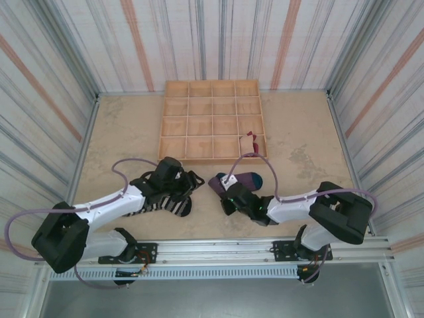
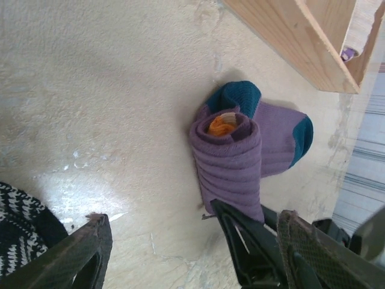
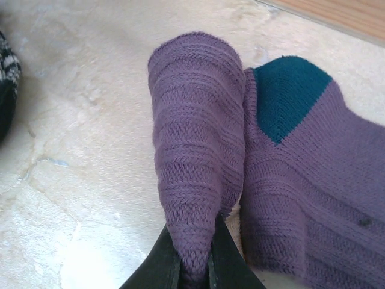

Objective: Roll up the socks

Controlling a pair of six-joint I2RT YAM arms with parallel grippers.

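Pinching the rolled part of the purple sock (image 3: 192,138) in the right gripper (image 3: 195,265), fingers pressed tight on the roll's end, orange showing at its core and the teal-tipped remainder lying flat alongside on the table (image 1: 298,132), near the wooden divider tray (image 1: 175,126). Holding the left gripper (image 1: 189,181) spread wide, clasping nothing, low over the table just beside the black-and-white striped sock (image 1: 171,205). Lying in the tray's near-right corner compartment: the tan sock (image 1: 250,142).
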